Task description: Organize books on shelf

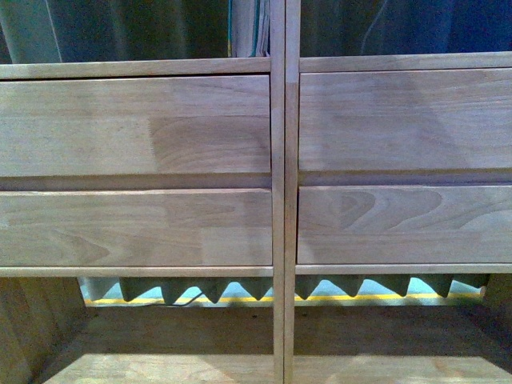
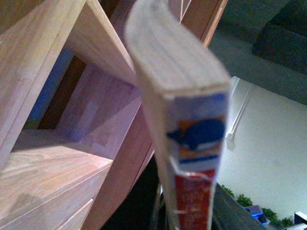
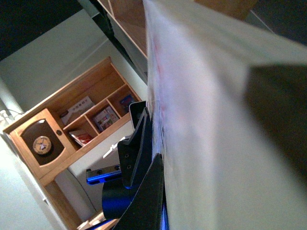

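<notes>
The light wood shelf [image 1: 278, 192] fills the front view with four plain drawer fronts. Thin books [image 1: 250, 28] with teal edges stand in its upper left compartment against the central divider. Neither gripper shows in the front view. In the left wrist view my left gripper [image 2: 188, 218] is shut on a thick book [image 2: 189, 96] with a blue, orange and red spine, held beside the shelf [image 2: 43, 167]. In the right wrist view my right gripper [image 3: 165, 165] is shut on a large pale book [image 3: 216, 134]; one dark finger [image 3: 144, 191] shows, the other is hidden behind it.
A darker brown cabinet [image 3: 72, 134] with a round clock and a few books stands against the pale wall behind the right arm. Dark foam wedges and a yellow strip [image 1: 240, 292] show through the open lower compartments. Green plants [image 2: 244, 201] lie beyond the left gripper.
</notes>
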`<action>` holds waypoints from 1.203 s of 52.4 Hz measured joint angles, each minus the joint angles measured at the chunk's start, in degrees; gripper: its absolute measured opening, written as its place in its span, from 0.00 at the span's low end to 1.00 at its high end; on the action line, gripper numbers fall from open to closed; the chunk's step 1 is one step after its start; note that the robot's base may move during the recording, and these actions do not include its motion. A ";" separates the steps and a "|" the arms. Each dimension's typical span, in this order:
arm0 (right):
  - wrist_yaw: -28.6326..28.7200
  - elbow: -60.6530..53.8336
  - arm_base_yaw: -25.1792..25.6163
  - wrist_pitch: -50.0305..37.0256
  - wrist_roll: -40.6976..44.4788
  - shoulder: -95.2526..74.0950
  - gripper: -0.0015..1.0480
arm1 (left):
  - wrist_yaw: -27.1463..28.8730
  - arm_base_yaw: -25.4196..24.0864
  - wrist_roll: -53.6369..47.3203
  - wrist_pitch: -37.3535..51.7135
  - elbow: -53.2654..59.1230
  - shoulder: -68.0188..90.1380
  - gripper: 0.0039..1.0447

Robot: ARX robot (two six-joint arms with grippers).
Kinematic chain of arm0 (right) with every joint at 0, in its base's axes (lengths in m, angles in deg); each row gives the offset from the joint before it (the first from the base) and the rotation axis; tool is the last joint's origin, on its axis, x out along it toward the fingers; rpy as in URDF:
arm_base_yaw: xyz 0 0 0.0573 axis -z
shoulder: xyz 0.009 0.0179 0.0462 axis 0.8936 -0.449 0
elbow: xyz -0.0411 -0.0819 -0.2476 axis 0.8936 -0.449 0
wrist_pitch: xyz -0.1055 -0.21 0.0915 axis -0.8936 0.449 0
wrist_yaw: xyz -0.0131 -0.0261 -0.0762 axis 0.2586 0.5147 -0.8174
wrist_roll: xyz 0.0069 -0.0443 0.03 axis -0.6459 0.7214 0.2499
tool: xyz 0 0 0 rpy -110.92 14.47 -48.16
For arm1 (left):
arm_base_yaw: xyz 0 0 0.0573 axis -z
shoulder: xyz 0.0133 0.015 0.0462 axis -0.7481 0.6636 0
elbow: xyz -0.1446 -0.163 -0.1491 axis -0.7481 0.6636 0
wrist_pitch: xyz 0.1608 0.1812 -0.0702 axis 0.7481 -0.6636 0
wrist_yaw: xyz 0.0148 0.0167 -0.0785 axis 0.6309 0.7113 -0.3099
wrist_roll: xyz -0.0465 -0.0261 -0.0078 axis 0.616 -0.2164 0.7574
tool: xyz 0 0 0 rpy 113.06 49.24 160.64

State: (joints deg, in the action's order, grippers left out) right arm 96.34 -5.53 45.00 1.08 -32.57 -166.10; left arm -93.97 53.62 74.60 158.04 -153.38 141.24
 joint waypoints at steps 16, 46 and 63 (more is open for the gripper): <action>-0.35 -0.61 -0.79 1.33 1.77 0.57 0.09 | -0.46 -0.02 2.80 0.00 0.00 0.00 0.06; 3.08 -7.23 13.81 3.06 2.69 11.26 0.89 | 23.21 -10.21 -5.25 -26.10 -8.96 -0.24 0.06; 7.15 -21.86 28.61 -3.98 -2.97 25.49 0.93 | 34.71 -6.19 -34.01 -48.57 -12.83 -0.22 0.06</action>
State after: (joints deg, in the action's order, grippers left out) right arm 103.49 -27.39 73.61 -2.90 -35.54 -140.61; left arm -59.26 47.43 40.59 109.48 -166.21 141.02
